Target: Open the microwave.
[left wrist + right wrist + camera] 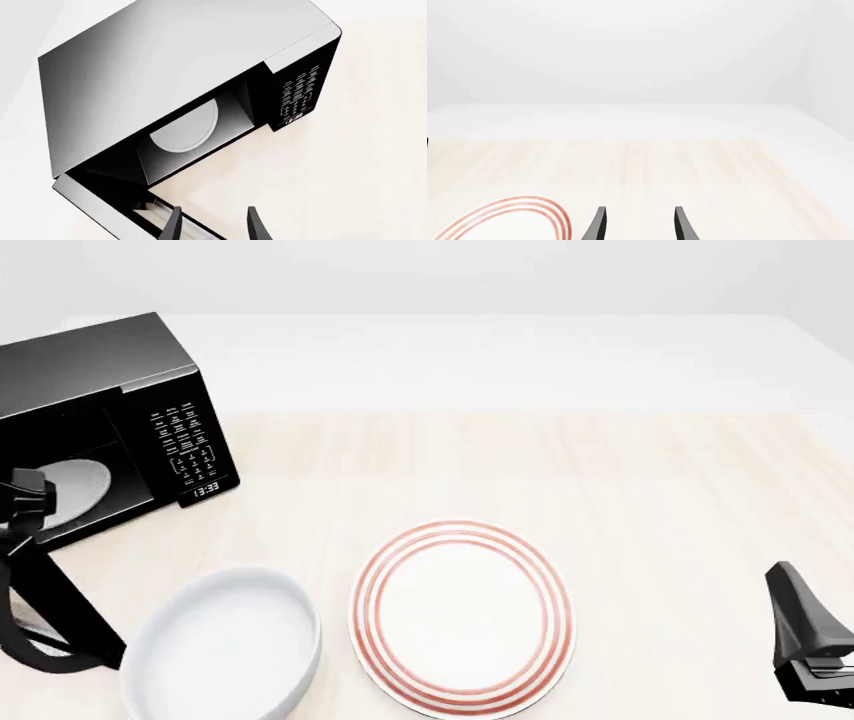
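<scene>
The microwave (pixel 94 370) is a glossy black box at the table's far left, and its door (pixel 60 610) is swung wide open toward the near left edge. Inside, the white turntable (pixel 187 127) shows, with the keypad (pixel 299 92) and clock beside the cavity. My left gripper (pixel 212 225) is open, just in front of the open door's (pixel 100 200) free edge, with nothing between its fingers. The door edge runs behind one finger (pixel 172 225). At the near right, my right gripper (pixel 801 640) is open and empty over bare table (pixel 639 225).
A white bowl (pixel 227 640) sits near the front left, right beside the open door. A white plate with red rings (pixel 461 615) lies at the front centre, and its rim (pixel 514 215) shows in the right wrist view.
</scene>
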Controlling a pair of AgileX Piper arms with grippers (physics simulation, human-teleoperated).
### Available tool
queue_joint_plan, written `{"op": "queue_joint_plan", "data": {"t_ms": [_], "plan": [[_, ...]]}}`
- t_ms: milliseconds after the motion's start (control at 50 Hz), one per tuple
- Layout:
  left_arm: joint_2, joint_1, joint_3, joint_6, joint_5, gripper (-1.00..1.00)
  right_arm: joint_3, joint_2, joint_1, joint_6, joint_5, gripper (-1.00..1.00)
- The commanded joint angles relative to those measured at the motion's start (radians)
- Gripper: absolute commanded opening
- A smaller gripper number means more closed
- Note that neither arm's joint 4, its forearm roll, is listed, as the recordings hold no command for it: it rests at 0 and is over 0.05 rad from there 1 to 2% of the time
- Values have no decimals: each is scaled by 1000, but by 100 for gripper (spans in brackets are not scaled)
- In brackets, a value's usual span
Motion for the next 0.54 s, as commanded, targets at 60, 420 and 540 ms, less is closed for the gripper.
{"op": "queue_joint_plan", "data": {"t_ms": [60, 420, 540], "plan": [[-19, 41, 88, -29, 20, 100, 1, 1, -1, 0, -1, 100], [-27, 44, 95, -30, 22, 100, 2, 2, -1, 1, -4, 100], [-27, 44, 95, -30, 22, 100, 2, 2, -1, 1, -4, 100]]}}
